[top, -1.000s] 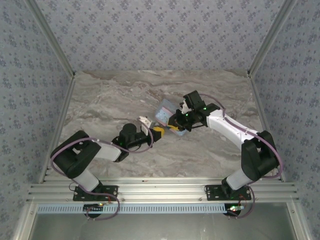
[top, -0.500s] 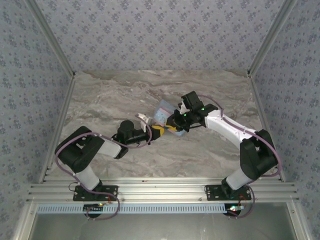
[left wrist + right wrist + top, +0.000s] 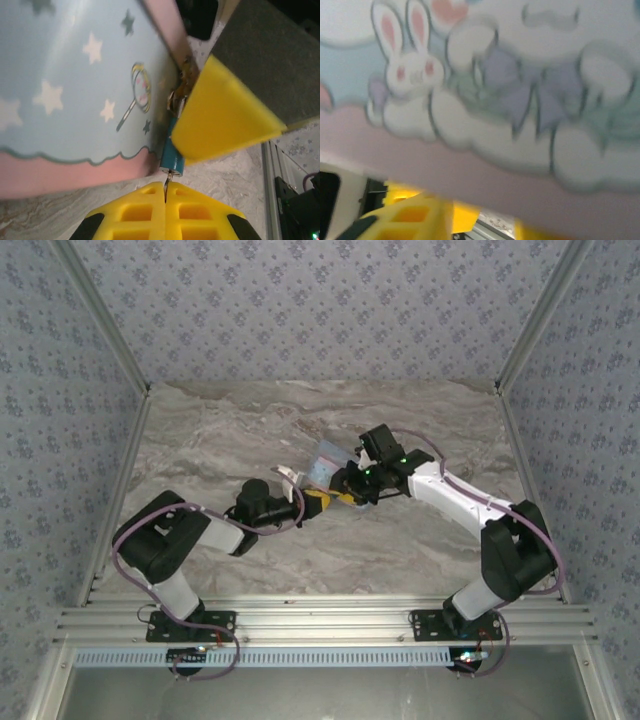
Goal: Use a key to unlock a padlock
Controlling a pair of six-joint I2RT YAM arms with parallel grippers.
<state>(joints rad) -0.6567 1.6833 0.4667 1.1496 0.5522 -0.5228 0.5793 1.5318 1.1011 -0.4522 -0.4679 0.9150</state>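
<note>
Both wrists have drifted slightly left and away from the bases over the last second, and the tin (image 3: 325, 462) has shifted with them on the table (image 3: 220, 440).

The left gripper (image 3: 165, 189) is clenched. A thin silver shaft at the seam of its fingers, most likely the key (image 3: 166, 176), meets the bottom end of the padlock (image 3: 173, 156). The padlock hangs at the tin's edge, just above your left fingertips. One finger (image 3: 220, 120) of the right gripper (image 3: 349, 489) lies over the padlock's upper part. You cannot tell from these views whether that gripper is clamped on it.

To do the step well:
- Keep the key in line with the padlock's long axis.
- Push it fully home before turning.
- Roll the wrist only and do not sweep the arm, since a sideways load would likely bend or dislodge so thin a shaft.
- Have the right side brace the padlock so that it does not spin with the key.

No brand or lettering can be read. The tin shows stars and a wand (image 3: 134, 95), and its lid shows a cartoon rabbit (image 3: 407, 70) among clouds and bows.
</note>
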